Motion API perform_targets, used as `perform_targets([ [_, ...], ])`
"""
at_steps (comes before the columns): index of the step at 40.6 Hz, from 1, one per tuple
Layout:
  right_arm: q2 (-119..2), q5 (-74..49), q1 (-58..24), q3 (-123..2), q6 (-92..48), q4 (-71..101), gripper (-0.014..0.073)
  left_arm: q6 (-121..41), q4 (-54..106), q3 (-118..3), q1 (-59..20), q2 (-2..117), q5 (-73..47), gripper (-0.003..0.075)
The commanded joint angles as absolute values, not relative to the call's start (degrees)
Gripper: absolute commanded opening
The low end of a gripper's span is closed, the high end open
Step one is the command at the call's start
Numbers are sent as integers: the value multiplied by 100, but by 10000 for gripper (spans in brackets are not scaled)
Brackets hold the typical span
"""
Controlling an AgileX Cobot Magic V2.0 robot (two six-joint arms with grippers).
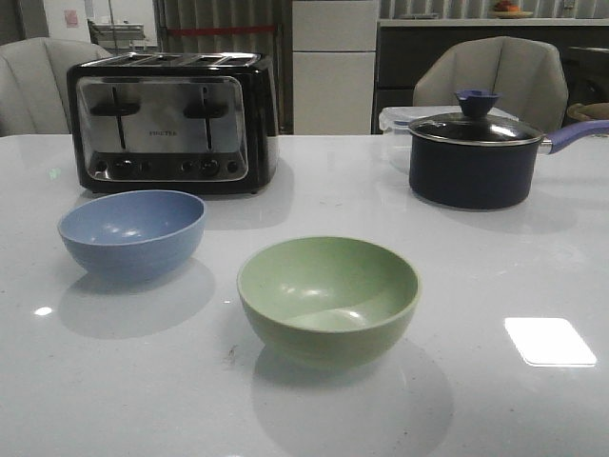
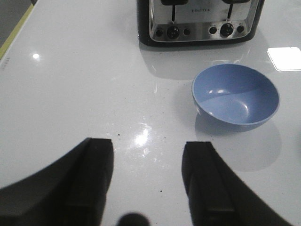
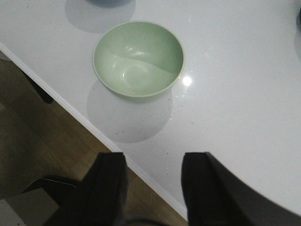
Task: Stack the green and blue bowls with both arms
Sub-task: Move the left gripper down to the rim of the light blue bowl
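Observation:
The blue bowl (image 1: 132, 231) stands upright and empty on the white table at the left, in front of the toaster. The green bowl (image 1: 328, 297) stands upright and empty near the middle front, apart from the blue one. Neither arm shows in the front view. In the left wrist view my left gripper (image 2: 147, 150) is open and empty above bare table, the blue bowl (image 2: 235, 96) well ahead of it. In the right wrist view my right gripper (image 3: 154, 160) is open and empty over the table's front edge, the green bowl (image 3: 138, 59) ahead of it.
A black and chrome toaster (image 1: 173, 120) stands at the back left. A dark navy lidded saucepan (image 1: 476, 157) with a purple handle stands at the back right, a clear plastic box (image 1: 400, 122) behind it. The table's front edge (image 3: 70, 109) borders wooden floor.

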State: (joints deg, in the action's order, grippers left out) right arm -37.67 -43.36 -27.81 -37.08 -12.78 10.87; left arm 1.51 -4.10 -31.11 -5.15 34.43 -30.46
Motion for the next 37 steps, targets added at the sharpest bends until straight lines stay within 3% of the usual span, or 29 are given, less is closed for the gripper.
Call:
perform_targets([
  [1, -3689, -4005, -2776, -3847, -1359, 1128, 403, 192, -392, -3371, -537, 3663, -2496, 527],
  [6, -3689, -4005, -2776, -3847, -1359, 1128, 403, 192, -379, -3581, -770, 4055, -2496, 605],
  [17, -3689, -4005, -2776, -3847, -1359, 1128, 403, 192, -379, -4422, -1389, 5629, -2519, 605],
  [37, -3689, -4005, -2776, -3847, -1359, 1128, 403, 203, -265, -6258, -1421, 8845, -2729, 605],
])
